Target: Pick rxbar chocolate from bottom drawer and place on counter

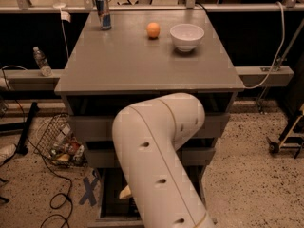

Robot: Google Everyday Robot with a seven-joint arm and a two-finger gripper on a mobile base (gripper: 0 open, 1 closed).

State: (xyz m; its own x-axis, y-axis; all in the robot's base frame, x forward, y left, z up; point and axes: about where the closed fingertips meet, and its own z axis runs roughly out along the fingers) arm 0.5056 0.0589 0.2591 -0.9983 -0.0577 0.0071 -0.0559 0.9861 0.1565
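The bottom drawer (110, 196) stands pulled open at the foot of the cabinet, and its inside is dark. My white arm (156, 165) reaches down into it and covers most of the opening. Only a pale tan part of my gripper (125, 192) shows at the arm's left edge, low inside the drawer. The rxbar chocolate is partly hidden behind the arm. The counter (137, 63) is the grey cabinet top above.
On the counter stand a blue-and-silver can (103, 13), an orange (153, 30) and a white bowl (187, 36). A wire basket of rubbish (61, 144), cables and a blue tape cross (90, 191) lie on the floor at left. A water bottle (42, 61) stands on a ledge.
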